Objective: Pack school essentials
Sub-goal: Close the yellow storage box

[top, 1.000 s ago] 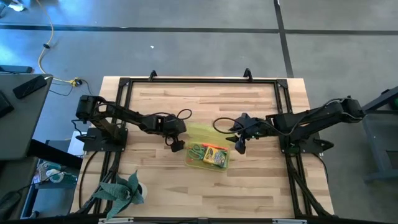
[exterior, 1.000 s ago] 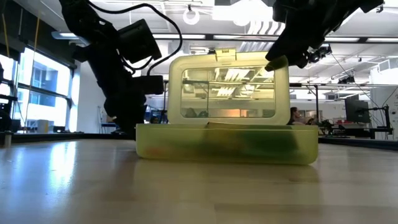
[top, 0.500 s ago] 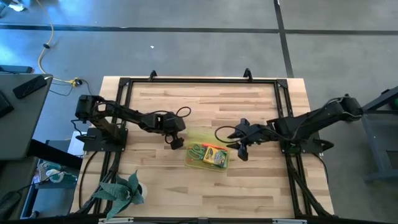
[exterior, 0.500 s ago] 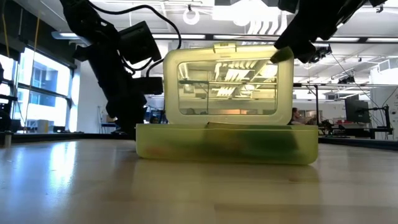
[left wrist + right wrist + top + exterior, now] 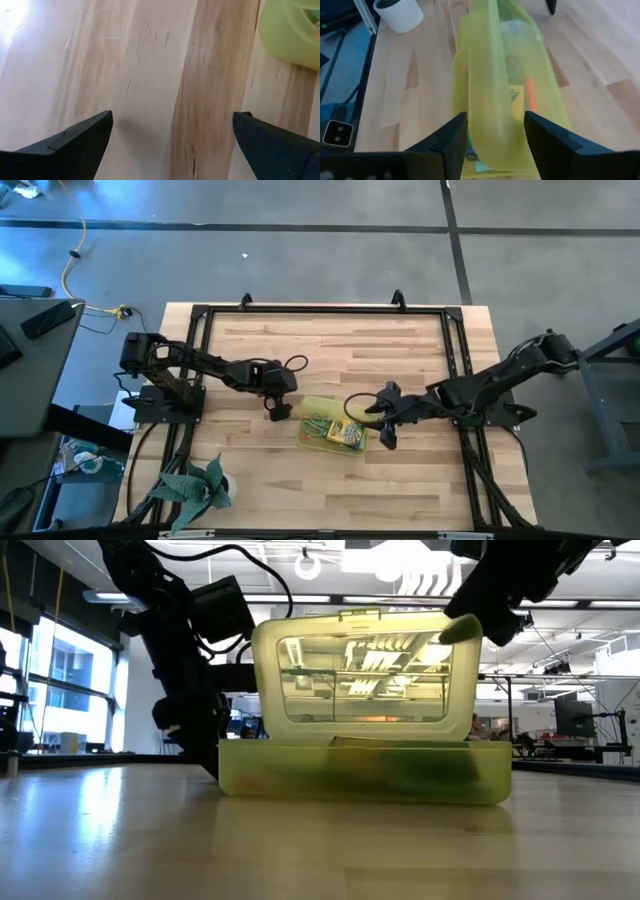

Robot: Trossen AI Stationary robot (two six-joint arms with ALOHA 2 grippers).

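Observation:
A translucent yellow case [image 5: 335,432] lies on the table's middle, and its lid [image 5: 360,675] stands upright on the hinge at the far side. Inside it I see green-handled scissors [image 5: 318,425], a yellow-green box [image 5: 350,434] and a red-orange marker [image 5: 530,95]. At the lid's right end, my right gripper [image 5: 495,135] is part open around the lid. My left gripper [image 5: 172,145] hangs open over bare wood just left of the case [image 5: 290,35], its fingers pointing steeply down. My right gripper has the lid's right end [image 5: 490,117] between its two fingers, which come slanting down from the table's right. One finger's tip [image 5: 462,630] sits at the lid's upper right corner. The lid stands on its hinge, its free edge up.
A green leafy plant [image 5: 195,485] stands at the near left corner, and its white pot [image 5: 397,12] shows beyond the case. A black frame [image 5: 320,310] runs round the far and side edges. Bare wood lies near and far of the case.
My right gripper has gone toward the table's near edge with the lid between its fingers. The lid has swung up from leaning back, and its free edge has come nearer. The tray has stayed in place.

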